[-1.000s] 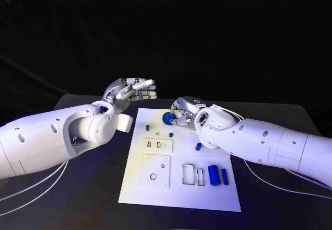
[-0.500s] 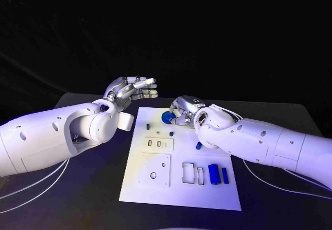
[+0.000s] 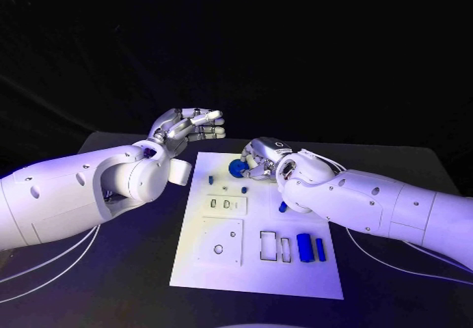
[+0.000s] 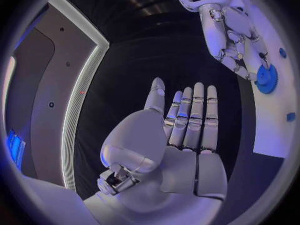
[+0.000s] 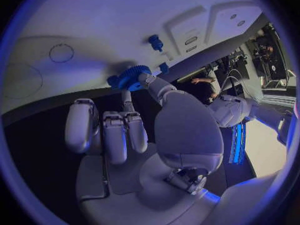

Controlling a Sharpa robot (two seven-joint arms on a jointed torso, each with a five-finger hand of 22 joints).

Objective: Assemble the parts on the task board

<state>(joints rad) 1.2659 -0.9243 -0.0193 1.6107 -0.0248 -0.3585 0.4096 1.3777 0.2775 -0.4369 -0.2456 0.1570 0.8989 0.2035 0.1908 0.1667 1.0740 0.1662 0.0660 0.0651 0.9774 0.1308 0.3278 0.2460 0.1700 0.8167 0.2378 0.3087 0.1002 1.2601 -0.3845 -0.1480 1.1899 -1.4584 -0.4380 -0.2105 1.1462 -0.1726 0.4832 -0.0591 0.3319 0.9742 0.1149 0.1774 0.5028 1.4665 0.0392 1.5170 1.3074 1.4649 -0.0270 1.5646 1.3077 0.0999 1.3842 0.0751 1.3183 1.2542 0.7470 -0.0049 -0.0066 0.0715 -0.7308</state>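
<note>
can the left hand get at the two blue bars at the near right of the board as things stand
Probably not easily. The left hand hangs open beyond the task board's far left corner, and the right arm lies right beside the blue bars, crowding any reach across.

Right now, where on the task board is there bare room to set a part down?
The task board is bare along its near edge, below the square plate and the blue cylinders. The far end is crowded: the right hand holds the blue gear there, with small pegs beside it.
</note>
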